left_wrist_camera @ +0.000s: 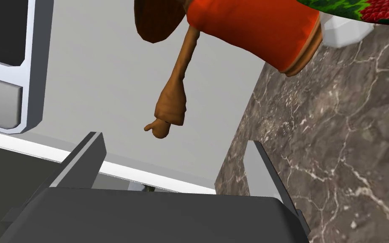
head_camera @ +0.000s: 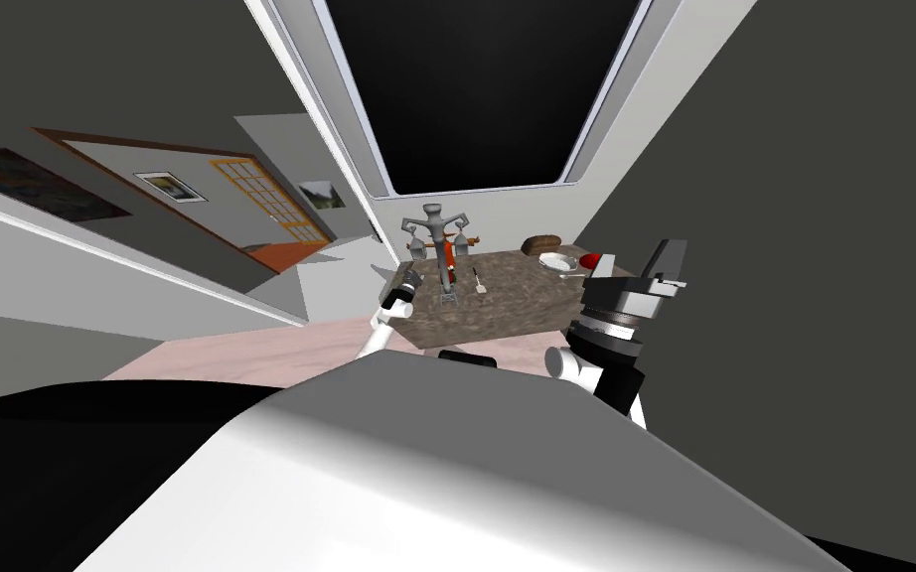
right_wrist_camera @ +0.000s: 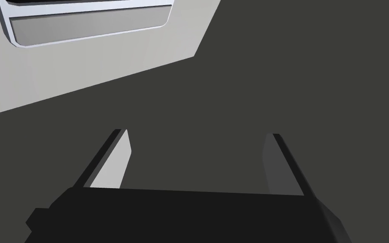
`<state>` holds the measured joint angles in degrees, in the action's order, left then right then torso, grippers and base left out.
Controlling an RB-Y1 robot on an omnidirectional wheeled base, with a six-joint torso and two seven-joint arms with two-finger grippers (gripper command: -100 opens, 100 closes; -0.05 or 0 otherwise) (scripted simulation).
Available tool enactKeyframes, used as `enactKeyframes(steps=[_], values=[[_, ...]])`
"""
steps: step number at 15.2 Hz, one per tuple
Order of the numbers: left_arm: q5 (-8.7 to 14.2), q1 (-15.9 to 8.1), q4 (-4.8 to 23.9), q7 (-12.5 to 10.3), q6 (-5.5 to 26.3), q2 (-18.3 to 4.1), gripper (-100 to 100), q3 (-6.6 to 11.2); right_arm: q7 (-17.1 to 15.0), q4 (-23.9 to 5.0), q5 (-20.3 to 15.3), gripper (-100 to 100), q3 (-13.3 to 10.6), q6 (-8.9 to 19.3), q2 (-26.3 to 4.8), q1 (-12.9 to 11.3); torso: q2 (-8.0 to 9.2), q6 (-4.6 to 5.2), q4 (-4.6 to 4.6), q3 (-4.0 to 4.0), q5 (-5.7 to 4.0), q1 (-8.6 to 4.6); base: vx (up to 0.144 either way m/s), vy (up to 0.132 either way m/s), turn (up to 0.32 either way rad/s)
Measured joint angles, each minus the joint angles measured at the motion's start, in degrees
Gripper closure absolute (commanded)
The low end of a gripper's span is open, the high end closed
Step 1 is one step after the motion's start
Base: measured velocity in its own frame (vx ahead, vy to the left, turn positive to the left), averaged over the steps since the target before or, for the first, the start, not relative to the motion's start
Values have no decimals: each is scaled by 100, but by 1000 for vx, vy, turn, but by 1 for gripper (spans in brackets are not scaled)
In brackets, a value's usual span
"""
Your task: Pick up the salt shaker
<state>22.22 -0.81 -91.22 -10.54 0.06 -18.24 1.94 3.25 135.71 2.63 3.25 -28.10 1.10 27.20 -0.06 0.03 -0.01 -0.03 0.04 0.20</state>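
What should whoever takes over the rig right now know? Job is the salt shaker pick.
The left gripper has its fingers open and empty. It sits at the left edge of the marble table, pointing at a brown figurine in a red-orange garment.
The right gripper has its fingers open and empty. It is held up on the right, off the table.
Two grey shaker-like pieces flank a grey stand at the table's left end. I can't tell which is salt.
Done: I'm at the table. Left: pick the shaker, reach, grasp, lift.
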Motion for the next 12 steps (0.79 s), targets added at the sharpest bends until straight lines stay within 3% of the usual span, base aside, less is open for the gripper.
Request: enactKeyframes(steps=[7, 12], values=[[577, -683, 887, -110, 646, -240, -100, 64, 0, 0, 0, 0, 0, 0, 0, 0, -1, -1, 0, 0, 2, 7, -13, 46, -143], [860, -1045, 1341, -153, 1109, -319, -100, 139, 0, 0, 0, 0, 0, 0, 0, 0, -1, 0, 0, 0, 0, 1, -13, 38, -134]])
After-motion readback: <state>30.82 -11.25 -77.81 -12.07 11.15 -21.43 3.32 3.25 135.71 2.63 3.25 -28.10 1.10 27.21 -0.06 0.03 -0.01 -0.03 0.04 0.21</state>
